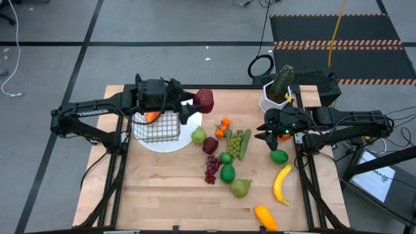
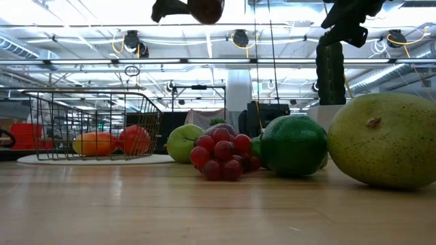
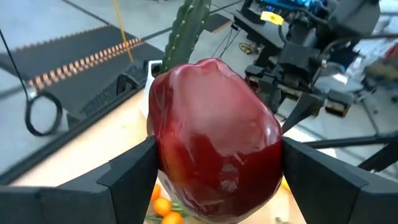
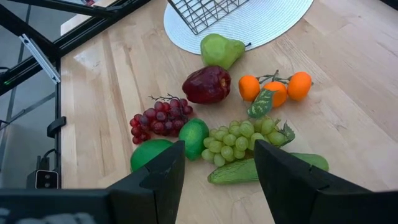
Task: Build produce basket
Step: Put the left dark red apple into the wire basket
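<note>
A dark red apple [image 3: 214, 140] sits between black fingers [image 3: 134, 168]. The dark wire basket [image 1: 156, 127] holds orange and red fruit on a white plate [image 1: 172, 143]. Nearby lie purple grapes [image 4: 158, 118], green grapes [image 4: 239, 138], a yellow banana [image 1: 281, 184] and green limes [image 1: 227, 173].

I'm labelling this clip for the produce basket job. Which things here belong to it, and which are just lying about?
Belongs to the job:
wire basket
red apple held in left gripper
red grapes
green grapes
banana
oranges
right gripper, open, waiting above the fruit

Lying about:
cactus in white pot
white plate
</note>
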Robot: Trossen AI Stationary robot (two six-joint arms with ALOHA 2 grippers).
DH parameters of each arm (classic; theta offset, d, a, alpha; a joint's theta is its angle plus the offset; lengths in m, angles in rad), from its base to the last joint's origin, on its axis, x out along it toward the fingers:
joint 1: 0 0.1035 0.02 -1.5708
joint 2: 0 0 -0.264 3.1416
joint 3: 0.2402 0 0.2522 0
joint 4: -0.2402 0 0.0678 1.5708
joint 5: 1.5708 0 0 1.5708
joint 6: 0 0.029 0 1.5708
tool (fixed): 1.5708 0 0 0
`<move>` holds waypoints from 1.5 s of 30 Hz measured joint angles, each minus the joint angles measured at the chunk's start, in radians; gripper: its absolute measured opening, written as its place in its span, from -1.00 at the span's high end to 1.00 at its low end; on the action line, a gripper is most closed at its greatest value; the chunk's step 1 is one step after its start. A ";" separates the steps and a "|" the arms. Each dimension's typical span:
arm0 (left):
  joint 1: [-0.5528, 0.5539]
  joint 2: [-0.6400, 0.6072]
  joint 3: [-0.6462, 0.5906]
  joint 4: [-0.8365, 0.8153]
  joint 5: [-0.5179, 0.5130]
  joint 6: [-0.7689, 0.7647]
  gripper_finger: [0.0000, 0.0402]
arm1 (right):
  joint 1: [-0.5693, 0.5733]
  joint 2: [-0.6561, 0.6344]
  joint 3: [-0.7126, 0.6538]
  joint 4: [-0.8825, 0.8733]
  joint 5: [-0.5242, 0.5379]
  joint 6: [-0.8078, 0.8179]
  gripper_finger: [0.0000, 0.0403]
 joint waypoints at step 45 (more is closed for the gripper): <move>0.027 -0.018 0.000 -0.362 0.000 -0.079 -0.57 | 0.000 0.000 0.000 0.000 0.023 0.008 0.08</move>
